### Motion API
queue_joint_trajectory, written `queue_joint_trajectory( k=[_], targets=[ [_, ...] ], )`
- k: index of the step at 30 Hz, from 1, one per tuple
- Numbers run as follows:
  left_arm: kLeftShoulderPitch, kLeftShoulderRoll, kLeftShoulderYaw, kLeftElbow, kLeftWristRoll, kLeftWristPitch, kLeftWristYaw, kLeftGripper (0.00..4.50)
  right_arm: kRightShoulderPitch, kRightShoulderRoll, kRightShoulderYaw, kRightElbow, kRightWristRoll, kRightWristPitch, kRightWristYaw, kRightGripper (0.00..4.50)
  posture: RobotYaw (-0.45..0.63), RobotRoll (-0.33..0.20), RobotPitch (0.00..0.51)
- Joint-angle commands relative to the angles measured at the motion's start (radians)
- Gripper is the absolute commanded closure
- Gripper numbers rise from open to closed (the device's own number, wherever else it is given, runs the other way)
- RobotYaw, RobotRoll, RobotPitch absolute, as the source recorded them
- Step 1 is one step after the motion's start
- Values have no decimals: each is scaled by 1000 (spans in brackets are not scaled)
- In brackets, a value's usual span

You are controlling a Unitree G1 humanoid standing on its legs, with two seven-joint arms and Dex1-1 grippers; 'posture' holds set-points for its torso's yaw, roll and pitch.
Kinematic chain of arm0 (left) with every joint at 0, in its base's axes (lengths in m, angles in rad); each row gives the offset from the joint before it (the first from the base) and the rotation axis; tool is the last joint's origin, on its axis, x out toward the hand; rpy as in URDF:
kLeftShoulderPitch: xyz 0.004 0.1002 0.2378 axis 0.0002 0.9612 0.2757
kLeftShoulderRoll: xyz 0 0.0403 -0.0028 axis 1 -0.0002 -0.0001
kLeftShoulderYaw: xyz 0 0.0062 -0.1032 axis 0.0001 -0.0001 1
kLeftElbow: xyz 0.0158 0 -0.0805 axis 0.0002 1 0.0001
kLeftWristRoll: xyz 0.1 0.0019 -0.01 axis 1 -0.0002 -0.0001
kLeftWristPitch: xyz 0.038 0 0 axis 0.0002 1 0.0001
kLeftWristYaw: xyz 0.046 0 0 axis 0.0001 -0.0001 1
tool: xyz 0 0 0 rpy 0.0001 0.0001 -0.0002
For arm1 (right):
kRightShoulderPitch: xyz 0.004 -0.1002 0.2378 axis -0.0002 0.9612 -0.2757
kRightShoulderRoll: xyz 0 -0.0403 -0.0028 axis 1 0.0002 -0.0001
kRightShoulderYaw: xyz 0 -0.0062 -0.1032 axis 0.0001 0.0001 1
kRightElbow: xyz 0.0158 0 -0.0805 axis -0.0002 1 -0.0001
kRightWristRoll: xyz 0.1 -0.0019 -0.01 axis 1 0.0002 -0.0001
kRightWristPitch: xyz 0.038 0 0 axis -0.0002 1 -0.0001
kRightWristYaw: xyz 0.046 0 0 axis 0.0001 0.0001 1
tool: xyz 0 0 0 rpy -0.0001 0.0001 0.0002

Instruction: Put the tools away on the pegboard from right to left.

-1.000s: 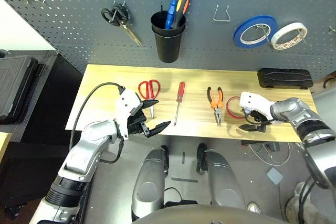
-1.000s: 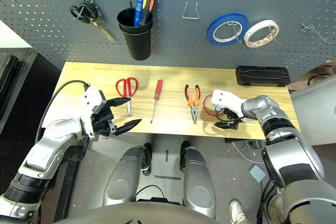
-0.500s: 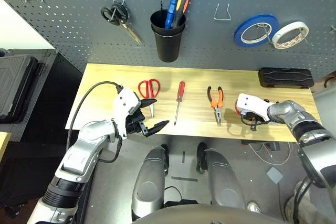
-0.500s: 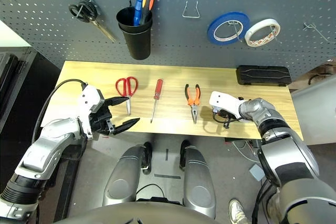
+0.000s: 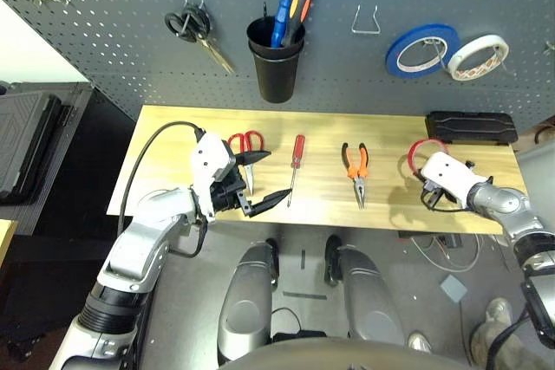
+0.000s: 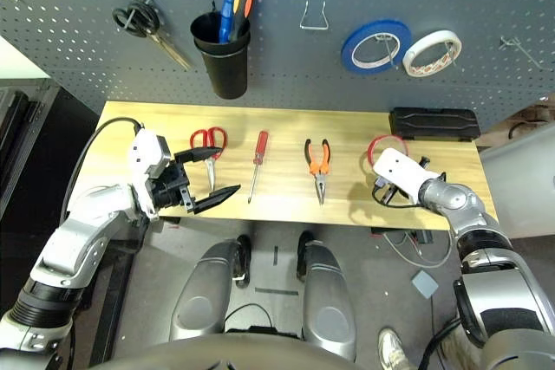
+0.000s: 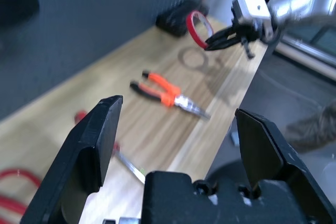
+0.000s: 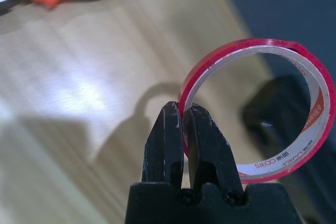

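The right pincer (image 8: 182, 129) is clamped on the rim of the thin red tape ring (image 8: 294, 103), its two black fingers pinching the band so that the ring stands up clear of the wooden surface (image 5: 173, 132), at the right end near the black case (image 5: 471, 128) that lies along the back edge. In the left wrist view the ring hangs from that pincer's tips, off the wood, with its shadow on the boards below. The left pincer (image 5: 263, 178) hovers with its fingers spread wide and nothing between them, pointing roughly level across the left part of the surface, just in front of the red-handled scissors (image 5: 245, 151). Those scissors lie flat with their blades toward the front edge. Right of them lies the slim red-handled screwdriver (image 5: 296, 165), and further right the orange-handled needle-nose pliers (image 5: 355, 168), nose toward the front edge; all three are well apart from each other. Behind the surface stands the dark grey pegboard (image 5: 104, 41). On it hang black-handled scissors (image 5: 195, 30) at the left, then a black cup (image 5: 276, 62) with a blue and an orange-and-black handle standing in it, then a bare wire hook (image 5: 367, 21), then a blue tape roll (image 5: 421, 50) and a white tape roll (image 5: 476, 57) side by side at the right.
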Motion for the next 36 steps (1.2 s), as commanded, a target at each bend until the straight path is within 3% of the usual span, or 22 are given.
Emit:
queue_joint_trajectory(
  k=[1,8,16,23,27,36],
  targets=[
    [-1,-7,10,-55,-50,12,-13,0,78,0,-38,-35,0,-74,-135,4458,229,0,233],
    [-57,-38,51,-173,-169,82,42,0,167,-13,-78,-56,-42,-109,-382,4458,229,0,226],
    [-120,-49,46,-226,-211,117,81,0,217,-76,-144,0,-53,-188,-601,4458,225,0,224],
    [-160,-68,36,-238,-242,142,103,0,209,-141,-203,26,-36,-242,-697,4458,208,0,222],
    [-173,-68,26,-228,-234,143,94,0,156,-175,-223,42,-4,-266,-655,4458,188,0,221],
    [-198,-71,8,-191,-220,131,75,0,-77,-182,-217,132,104,-197,-358,4458,166,0,212]
  ],
)
